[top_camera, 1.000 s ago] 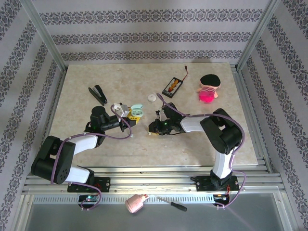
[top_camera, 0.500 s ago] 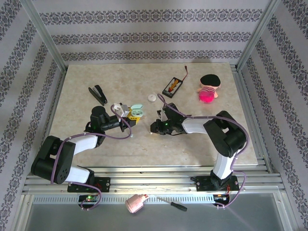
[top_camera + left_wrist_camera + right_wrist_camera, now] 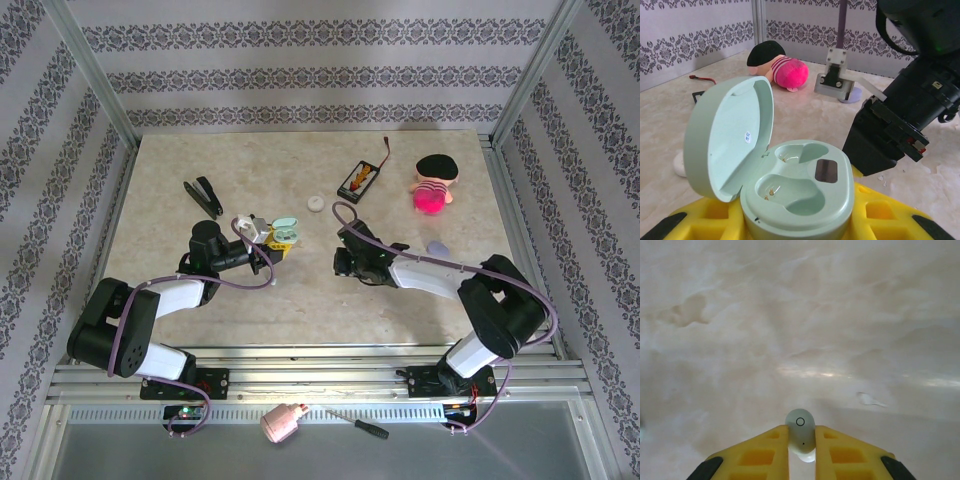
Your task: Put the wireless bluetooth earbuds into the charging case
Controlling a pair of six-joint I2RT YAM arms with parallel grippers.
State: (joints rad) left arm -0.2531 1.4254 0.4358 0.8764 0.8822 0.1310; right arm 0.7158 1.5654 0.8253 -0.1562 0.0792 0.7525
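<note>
The mint-green charging case stands open, its lid tipped up to the left and both sockets empty. My left gripper is shut on its base between yellow fingers; from above the case sits at the gripper. My right gripper is shut on one pale whitish earbud, held a little above the marble table. From above that gripper hangs just right of the case. A lavender oval piece lies on the table further right.
A white round disc and a black battery holder with wires lie behind the case. A pink plush toy sits at back right, a black clip at back left. The right gripper's black body looms beside the case.
My right arm has stretched out low and its gripper has shifted slightly right, uncovering the lavender piece. The left gripper and case have hardly moved.
</note>
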